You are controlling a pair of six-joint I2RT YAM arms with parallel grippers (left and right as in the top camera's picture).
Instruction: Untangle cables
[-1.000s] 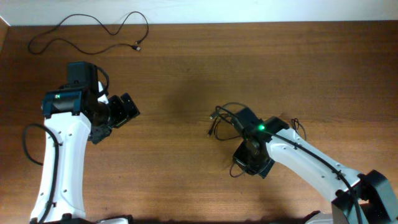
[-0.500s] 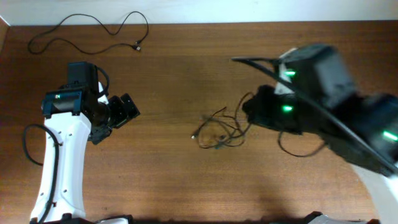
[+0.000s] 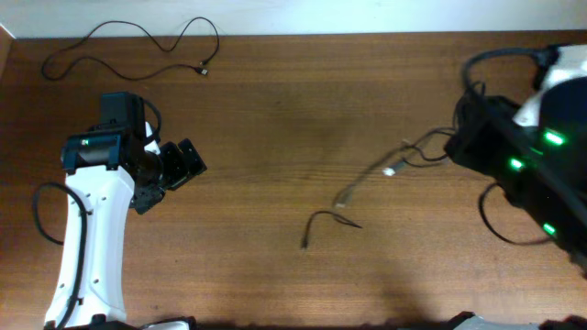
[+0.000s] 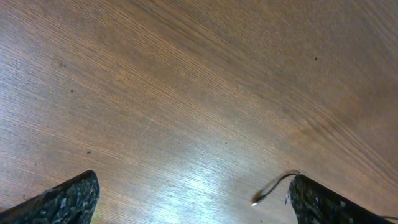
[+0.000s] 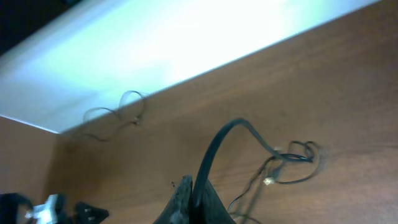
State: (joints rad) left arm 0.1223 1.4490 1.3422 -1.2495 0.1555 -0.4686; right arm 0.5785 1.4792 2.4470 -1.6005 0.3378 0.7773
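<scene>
Since a second ago the right arm (image 3: 523,156) has been swinging from the middle of the tabletop (image 3: 275,110) out to its right edge and rising close under the overhead camera, where it is showing large and blurred. It is dragging one cord along, and the heap it was sitting over is now pulled apart. The left arm (image 3: 92,220) is staying where it was.

The right gripper (image 5: 186,200) is pinching fully shut on the held cable (image 5: 222,138), which is arching up out of the closed fingers in the right wrist view and dropping to a small cluster of loops on the wood. Overhead, the held cable (image 3: 404,158) is stretching from the right edge back toward the middle. A pale plug is lying partway along it and its free end is trailing nearest the centre.

Just beside that end, the short cable (image 3: 326,218) is lying in a loose hook in the middle of the tabletop. It is looking separate from the held one, though whether the two are touching is not clear.

The far cable (image 3: 128,41) is resting in slack curves at the far left corner, well apart from the others. It is also showing faintly along the far edge in the right wrist view.

The left gripper (image 3: 188,161) is hovering near the left edge with its jaws spread wide and holding nothing. In its own view the left gripper (image 4: 193,202) is showing only its two fingertips (image 4: 65,198) at the bottom corners. A thin cable end is lying on the wood near the right one.
</scene>
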